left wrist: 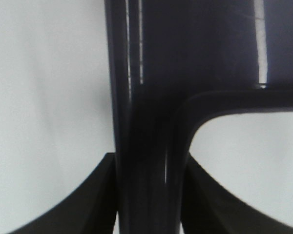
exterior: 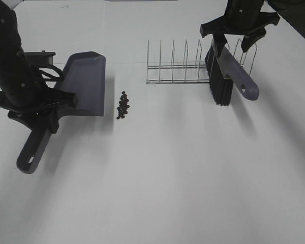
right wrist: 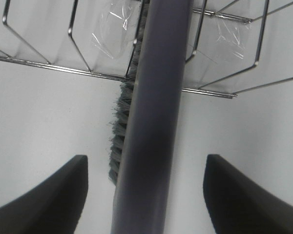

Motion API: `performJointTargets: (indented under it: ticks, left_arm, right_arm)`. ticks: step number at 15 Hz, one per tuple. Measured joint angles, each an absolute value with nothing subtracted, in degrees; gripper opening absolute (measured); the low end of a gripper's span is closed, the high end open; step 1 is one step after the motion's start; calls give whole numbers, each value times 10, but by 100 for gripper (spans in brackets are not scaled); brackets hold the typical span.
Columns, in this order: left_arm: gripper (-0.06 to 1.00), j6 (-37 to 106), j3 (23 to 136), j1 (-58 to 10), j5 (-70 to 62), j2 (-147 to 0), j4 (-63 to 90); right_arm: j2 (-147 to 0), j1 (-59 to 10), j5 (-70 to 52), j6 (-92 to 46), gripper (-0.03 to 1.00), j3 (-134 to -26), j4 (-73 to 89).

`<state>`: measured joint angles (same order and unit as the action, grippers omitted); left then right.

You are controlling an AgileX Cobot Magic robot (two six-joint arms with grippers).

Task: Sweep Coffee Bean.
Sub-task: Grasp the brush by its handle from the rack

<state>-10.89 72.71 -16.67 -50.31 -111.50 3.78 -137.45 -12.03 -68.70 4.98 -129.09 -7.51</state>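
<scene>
Dark coffee beans (exterior: 123,105) clustered beside dustpan (exterior: 86,81)

Chrome wire rack (exterior: 178,66) upright on white table (exterior: 193,178), toward far edge.

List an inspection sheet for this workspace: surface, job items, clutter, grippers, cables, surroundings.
Surface: white table.
Job's things: coffee beans in a small pile beside the dustpan, not touching it; brush resting at the wire rack's right end.
Clutter: clear tape on the rack.
Grippers: left gripper shut on the dustpan handle; right gripper open, straddling the brush handle.
Cables: black, looping along the left arm.
Surroundings: dark area past the table's far right edge.
</scene>
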Motion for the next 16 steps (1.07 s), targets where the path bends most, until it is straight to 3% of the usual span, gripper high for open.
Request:
performJointTargets:
  ticks: [16]
  left_arm:
    - [35,-109,727,-167,-501,-1115,38]
  right_arm:
    - [-1444,-88,-586,41,53,-1291,-37]
